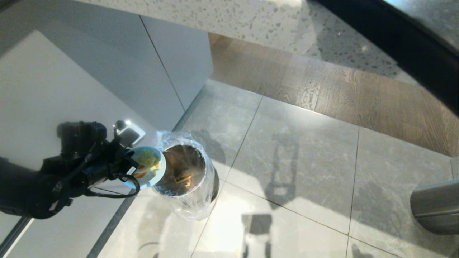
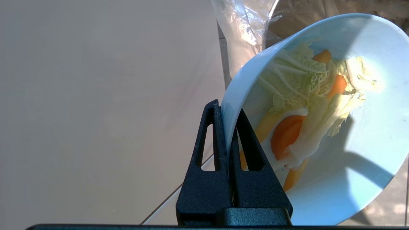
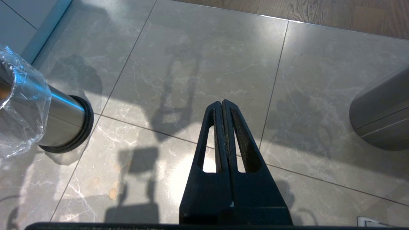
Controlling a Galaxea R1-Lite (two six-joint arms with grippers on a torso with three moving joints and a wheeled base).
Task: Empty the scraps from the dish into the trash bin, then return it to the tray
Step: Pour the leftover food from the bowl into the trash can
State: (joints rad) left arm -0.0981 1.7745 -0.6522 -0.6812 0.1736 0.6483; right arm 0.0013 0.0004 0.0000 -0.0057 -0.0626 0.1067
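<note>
Our left gripper (image 2: 227, 127) is clamped tight on the rim of the dish (image 2: 367, 134), one finger inside the bowl and one outside, with no gap left between pads and wall. We hold the dish tipped only slightly, its open mouth facing mostly up, its rim just beside the bin's opening and above the crinkled bag (image 1: 195, 208) folded over the edge. The scraps (image 2: 306, 105) cling to the dish's inner wall: cabbage leaves, carrot slices and pale sticks, all inside the bowl. A few orange pieces lie at the bottom of the bin. The bin stands on grey floor tiles (image 1: 294, 150), close to a white cabinet (image 1: 107, 71). Past the tiles we see a strip of wooden floor (image 1: 358, 89). A larger grey cylinder (image 1: 435, 206) stands well apart on our right. Our right gripper (image 3: 222, 103) hangs over the tiles between the two containers, its fingers pressed together and holding nothing.
</note>
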